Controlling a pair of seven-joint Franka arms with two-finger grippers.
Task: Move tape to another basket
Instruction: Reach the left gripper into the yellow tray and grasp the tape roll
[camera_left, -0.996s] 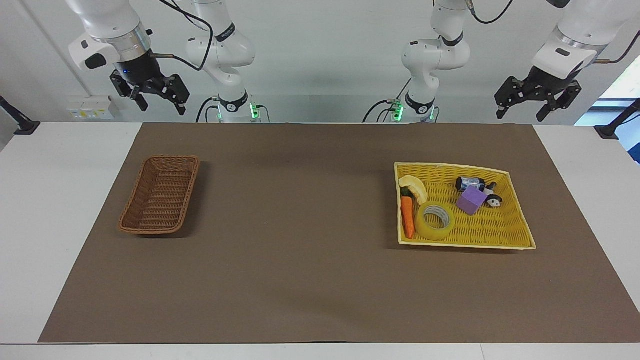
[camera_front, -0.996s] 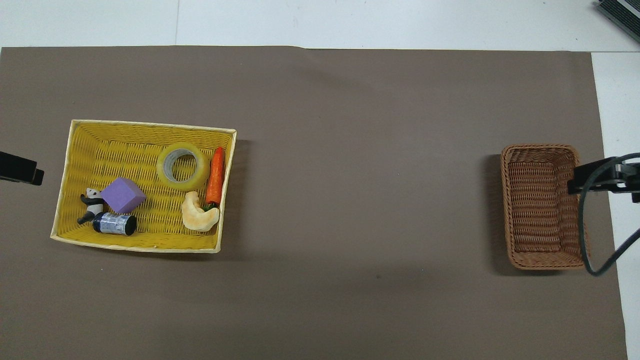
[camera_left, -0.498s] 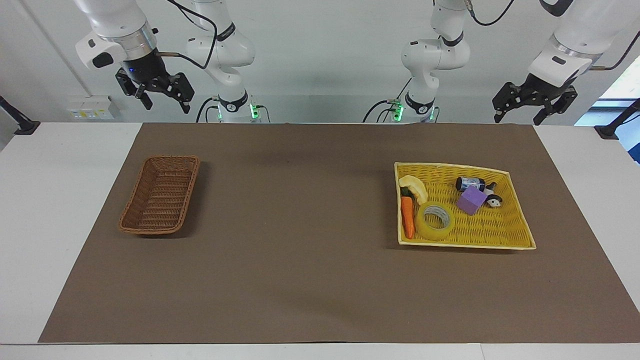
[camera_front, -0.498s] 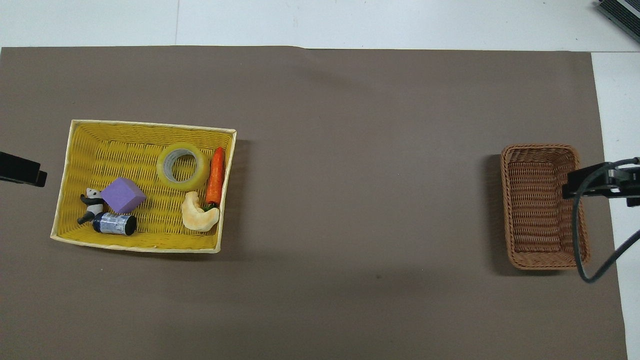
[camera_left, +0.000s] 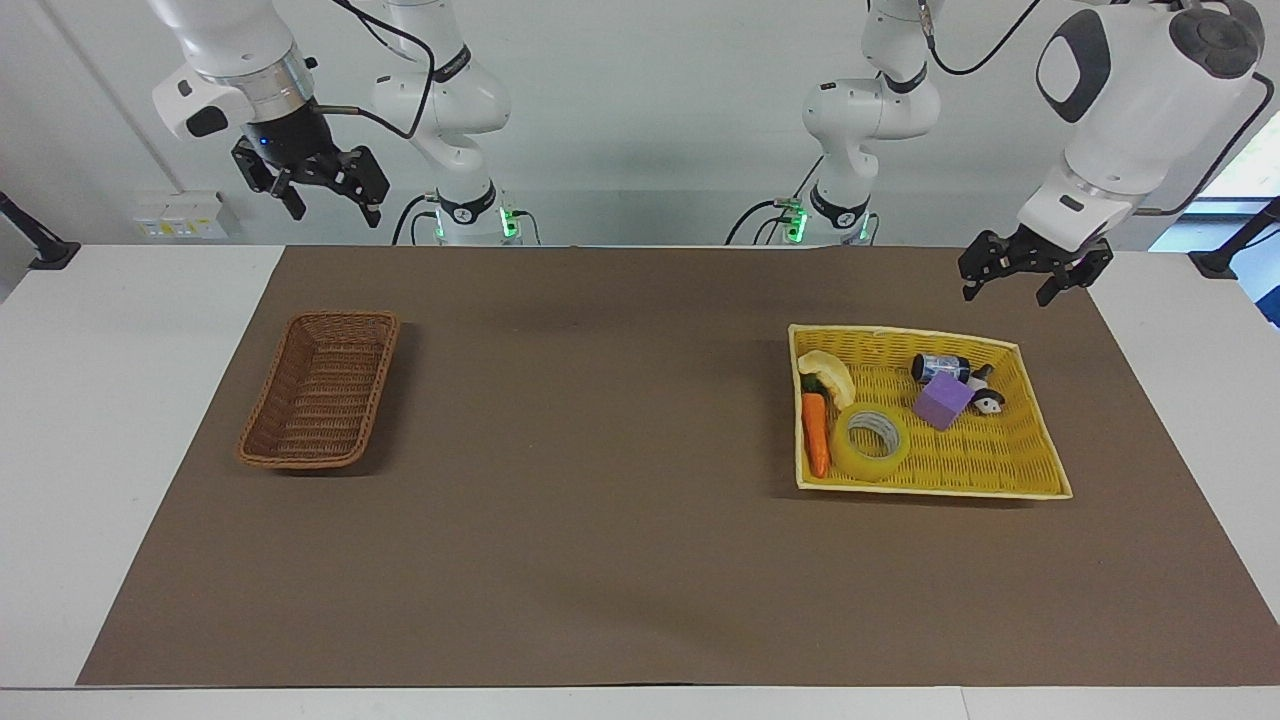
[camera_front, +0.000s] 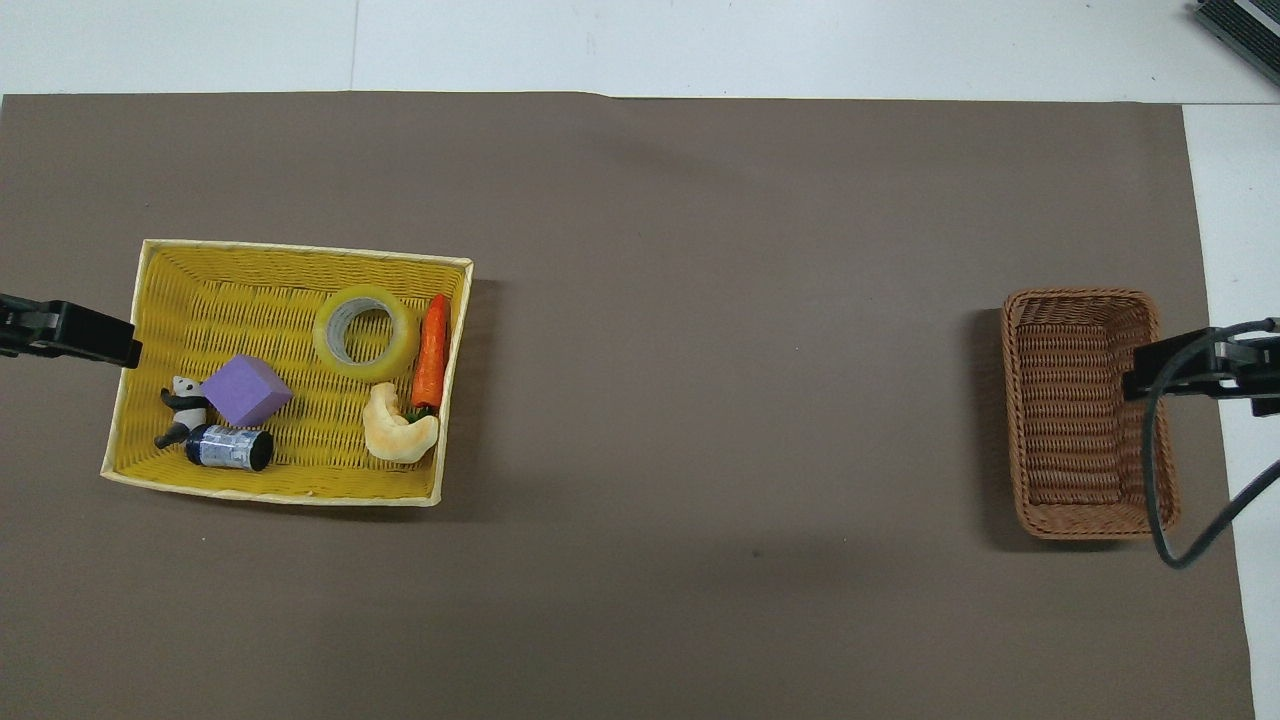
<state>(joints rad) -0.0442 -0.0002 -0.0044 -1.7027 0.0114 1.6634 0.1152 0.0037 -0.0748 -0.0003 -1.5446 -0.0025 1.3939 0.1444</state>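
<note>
Opening step, the approach: nothing grasped yet, nothing moved.

Left gripper (camera_left: 1030, 278) in the air over the yellow tray basket's (camera_left: 1040, 440) short edge, toward the left arm's end of the mat; fingers apart, empty. Right gripper (camera_left: 318, 192) high above the wicker basket, fingers apart, empty; arm waiting.

Under the right gripper, the dark-brown wicker basket (camera_left: 320, 390) empty at the right arm's end of the brown mat (camera_left: 600, 560).

Inside the tray: a small can (camera_left: 938, 366), a panda figure (camera_left: 985, 392), a purple cube (camera_left: 943, 400) and a pale curved piece (camera_left: 828, 375) along the robot-side half; the tape (camera_left: 872, 440) flat on its side toward the farther edge, just beside an orange carrot (camera_left: 816, 432) along the tray's inner wall.

Next move, as judged: left gripper out over the tape and down, one finger into the core or both astride the ring, clear of the carrot.

Facing view: height of both grippers above the mat, and the spread of the fingers. Overhead view: only a dark tip of the left gripper (camera_front: 70, 330) at the tray's rim, but the tape's open core (camera_front: 365, 332) and the narrow gap to the carrot (camera_front: 432, 350) plainly shown.
</note>
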